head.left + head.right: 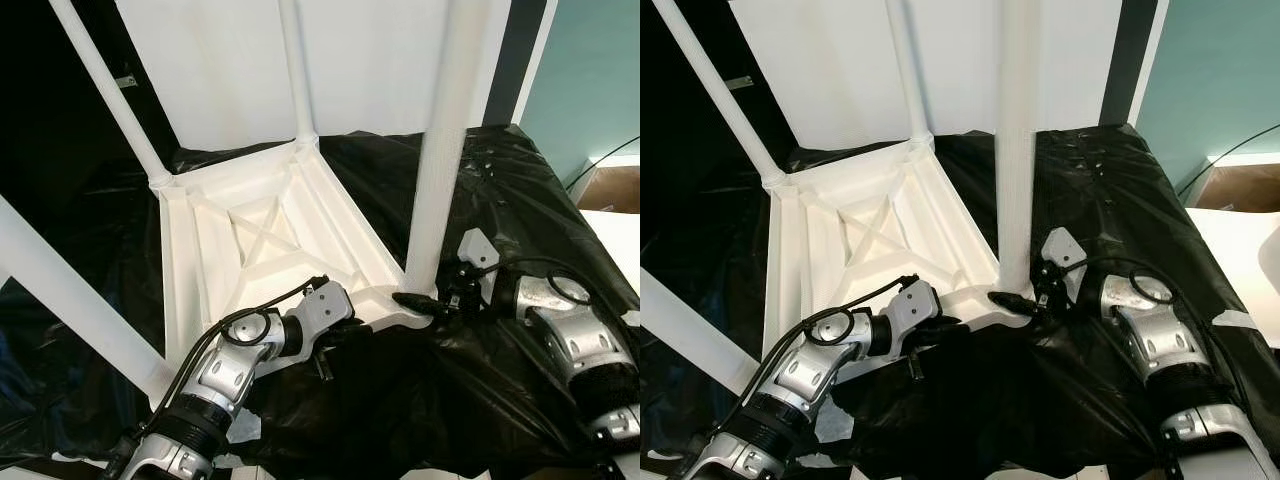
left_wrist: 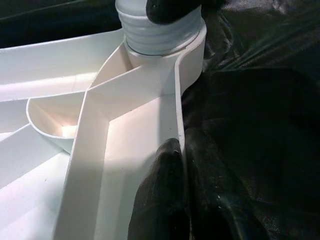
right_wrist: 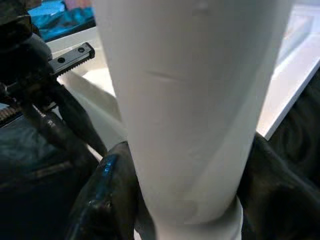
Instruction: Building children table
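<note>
Work surface covered by crinkled black plastic sheet point(image 1: 500, 390). Resting directly on the sheet: inverted white table top point(image 1: 260, 250), ribbed underside up, four white legs point(image 1: 440, 150) standing in its corners.

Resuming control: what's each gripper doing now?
Left gripper: shut on the tabletop frame rim.
Right gripper: shut on the table leg base.

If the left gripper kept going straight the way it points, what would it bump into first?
Probably the ribbed base of the white table leg, screwed into the corner of the upside-down white plastic tabletop. The left gripper points along the tabletop's rim toward it.
</note>
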`<state>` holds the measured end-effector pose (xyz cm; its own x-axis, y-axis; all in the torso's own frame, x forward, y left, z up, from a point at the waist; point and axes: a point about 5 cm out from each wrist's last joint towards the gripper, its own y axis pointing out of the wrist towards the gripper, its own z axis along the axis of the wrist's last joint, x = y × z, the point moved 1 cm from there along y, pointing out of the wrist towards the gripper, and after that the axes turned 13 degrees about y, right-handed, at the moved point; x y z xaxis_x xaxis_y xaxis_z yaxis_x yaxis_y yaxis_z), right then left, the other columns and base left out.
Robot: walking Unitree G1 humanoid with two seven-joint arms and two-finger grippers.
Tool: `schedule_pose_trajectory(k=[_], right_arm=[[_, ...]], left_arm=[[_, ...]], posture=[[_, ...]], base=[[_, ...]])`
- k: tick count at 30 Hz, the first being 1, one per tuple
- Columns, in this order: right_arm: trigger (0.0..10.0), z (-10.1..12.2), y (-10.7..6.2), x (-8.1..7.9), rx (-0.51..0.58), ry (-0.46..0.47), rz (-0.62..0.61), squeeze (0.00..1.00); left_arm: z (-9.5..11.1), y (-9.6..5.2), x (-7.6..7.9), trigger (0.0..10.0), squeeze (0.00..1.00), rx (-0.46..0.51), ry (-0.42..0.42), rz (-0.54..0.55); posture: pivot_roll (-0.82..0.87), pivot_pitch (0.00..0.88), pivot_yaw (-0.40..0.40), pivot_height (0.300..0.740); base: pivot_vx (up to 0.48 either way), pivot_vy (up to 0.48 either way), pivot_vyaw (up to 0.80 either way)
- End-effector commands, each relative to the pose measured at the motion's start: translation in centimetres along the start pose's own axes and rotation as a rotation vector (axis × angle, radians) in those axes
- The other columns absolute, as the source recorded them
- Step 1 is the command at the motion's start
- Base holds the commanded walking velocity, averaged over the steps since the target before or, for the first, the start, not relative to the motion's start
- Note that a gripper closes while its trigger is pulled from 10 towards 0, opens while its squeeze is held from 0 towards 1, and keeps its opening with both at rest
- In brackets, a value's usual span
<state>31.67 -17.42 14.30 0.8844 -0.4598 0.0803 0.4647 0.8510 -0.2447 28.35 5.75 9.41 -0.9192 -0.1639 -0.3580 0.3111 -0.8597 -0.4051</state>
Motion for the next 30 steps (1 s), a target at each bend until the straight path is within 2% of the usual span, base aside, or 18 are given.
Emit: schedule_pose_trajectory(k=[1,6,8,10,12,14,16,18,20,25,26,27,28,29,30], right_arm=[[0.0,0.1,-0.6,0.7,-0.039,-0.03,-0.003,0.0],[0.0,-0.6,-1.1,0.7,-0.05,0.01,0.003,0.0],[0.0,-2.0,-1.1,-0.4,-0.014,0.094,-0.024,0.0],[0.0,-2.6,-0.7,-1.3,0.032,0.13,-0.065,0.0],[0.0,-2.5,1.0,-3.5,0.236,0.179,-0.322,0.0],[0.0,-2.5,1.3,-5.2,0.357,0.213,-0.498,0.0],[0.0,-2.7,1.3,-5.6,0.378,0.219,-0.531,0.0],[0.0,-3.1,0.6,-5.3,0.412,0.233,-0.648,0.0],[0.0,-3.1,0.6,-5.3,0.412,0.233,-0.648,0.0],[0.0,-3.0,-0.2,-4.8,0.407,0.222,-0.74,0.0],[3.5,-3.1,-0.3,-4.8,0.394,0.222,-0.746,0.0],[3.5,-3.1,-0.3,-4.8,0.394,0.222,-0.746,0.0],[10.0,-3.0,-0.2,-4.7,0.373,0.207,-0.741,0.0],[10.0,-2.5,-0.2,-4.5,0.385,0.204,-0.701,1.0],[10.0,-2.5,-0.2,-4.5,0.385,0.204,-0.701,1.0]], left_arm=[[-3.5,-0.1,2.1,10.0,0.13,-0.145,-0.104,-0.036],[-3.4,0.0,2.2,10.0,0.13,-0.142,-0.106,-0.036],[-3.2,0.2,2.3,10.0,0.13,-0.135,-0.108,-0.041],[-3.1,0.4,2.3,10.0,0.13,-0.132,-0.108,-0.044],[-3.1,0.1,2.1,10.0,0.13,-0.136,-0.104,-0.048],[-3.3,-0.2,1.9,10.0,0.13,-0.147,-0.101,-0.043],[-3.4,-0.3,1.8,10.0,0.13,-0.155,-0.099,-0.04],[-3.7,-0.6,1.7,10.0,0.13,-0.164,-0.102,-0.032],[-3.7,-0.6,1.7,10.0,0.13,-0.164,-0.102,-0.032],[-3.9,-0.9,1.8,10.0,0.14,-0.166,-0.121,-0.015],[-4.1,-0.9,1.8,10.0,0.13,-0.17,-0.125,-0.011],[-4.1,-0.9,1.8,10.0,0.13,-0.17,-0.125,-0.011],[-4.2,-0.9,2.0,10.0,0.14,-0.172,-0.131,-0.009],[-4.2,-0.8,2.1,10.0,0.14,-0.172,-0.132,-0.014],[-4.2,-0.8,2.1,10.0,0.14,-0.172,-0.132,-0.014]], posture=[[-0.03,0.0,0.058,0.74],[-0.03,0.0,0.058,0.74],[-0.04,0.0,0.068,0.74],[-0.04,0.0,0.068,0.74],[-0.03,0.0,0.072,0.74],[-0.02,0.0,0.074,0.74],[-0.02,0.0,0.074,0.74],[-0.01,0.0,0.069,0.74],[-0.01,0.0,0.069,0.74],[-0.01,0.0,0.059,0.74],[-0.01,0.0,0.061,0.74],[-0.01,0.0,0.061,0.74],[-0.02,0.0,0.06,0.74],[-0.02,0.0,0.06,0.74],[-0.02,0.0,0.06,0.74]], base=[[0.0,0.0,0.0],[0.0,0.0,0.0],[0.0,0.0,0.0],[0.0,0.0,0.0],[0.0,0.0,0.0],[0.0,0.0,0.0],[0.0,0.0,0.0],[0.0,0.0,0.0],[0.0,0.0,0.0],[0.0,0.0,0.0],[0.0,0.0,0.0],[0.0,0.0,0.0],[0.0,0.0,0.0],[0.0,0.0,0.0],[0.0,0.0,0.0]])
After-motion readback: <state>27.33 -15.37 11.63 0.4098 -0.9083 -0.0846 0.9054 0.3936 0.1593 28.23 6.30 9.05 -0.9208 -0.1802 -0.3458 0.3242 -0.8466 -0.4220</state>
